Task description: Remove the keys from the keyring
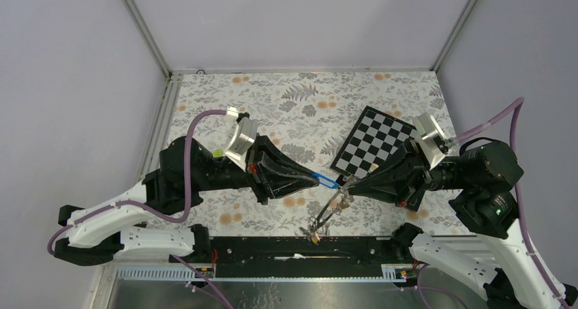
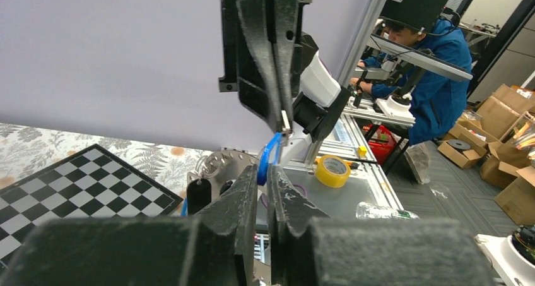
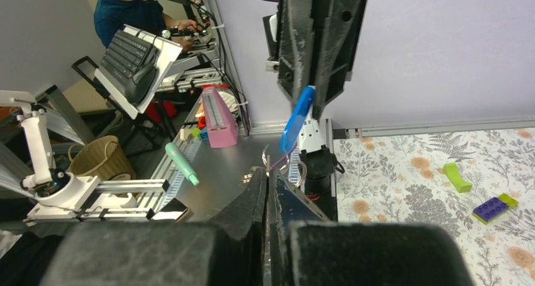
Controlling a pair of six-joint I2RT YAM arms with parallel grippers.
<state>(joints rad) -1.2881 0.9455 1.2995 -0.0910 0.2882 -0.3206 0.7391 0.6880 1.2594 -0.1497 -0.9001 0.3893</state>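
Left gripper (image 1: pixel 317 179) jaws nearly closed, pinching a hollow blue loop (image 1: pixel 328 181) by one end. Right gripper (image 1: pixel 346 183) jaws pressed shut just beside it; what they grip, cannot tell. Flat grey metal keyring (image 2: pixel 222 165) and keys (image 1: pixel 315 235) dangle between the arms, above the floral-print desk (image 1: pixel 272 97).

Your left gripper (image 1: pixel 316 179) and right gripper (image 1: pixel 346 183) meet tip to tip over the near half of the tabletop (image 1: pixel 286 97). The left one pinches a hollow blue loop (image 1: pixel 328 181), while the keyring (image 1: pixel 332 207) and keys (image 1: pixel 315 232) dangle below, barring passage there. A checkerboard (image 1: pixel 371 145) lies flat toward the far right corner. You have open room at the far left, hemmed by walls (image 1: pixel 68 84).
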